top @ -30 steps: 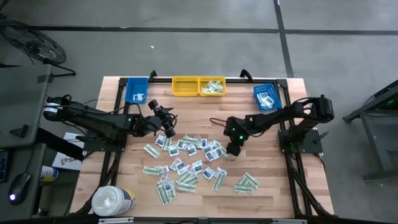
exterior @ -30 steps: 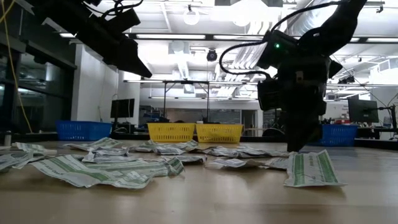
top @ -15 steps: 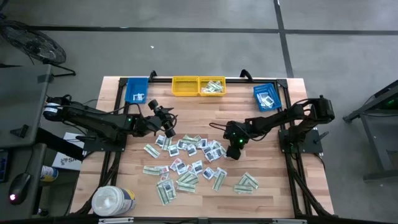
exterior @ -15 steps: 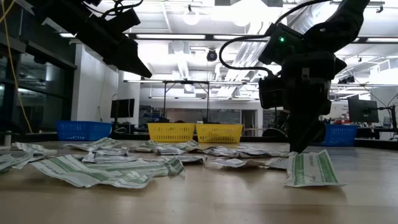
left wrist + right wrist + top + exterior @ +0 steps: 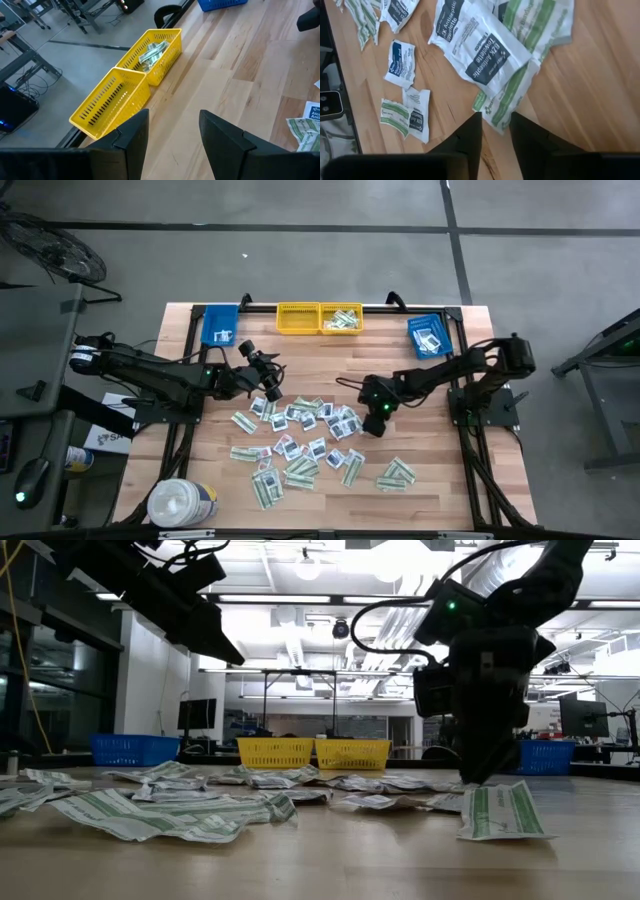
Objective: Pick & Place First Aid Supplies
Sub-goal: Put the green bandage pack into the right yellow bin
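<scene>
Overhead and wrist views. The right gripper (image 5: 377, 426) hangs low at the edge of the scattered first aid supplies (image 5: 305, 442) on the tabletop (image 5: 420, 450); its fingers (image 5: 470, 137) stand narrowly apart with a green-striped packet (image 5: 507, 102) just ahead of their tips, not visibly pinched. The left gripper (image 5: 270, 385) waits above the spread's far-left side, fingers (image 5: 134, 135) part open and empty, facing two yellow bins (image 5: 131, 82).
</scene>
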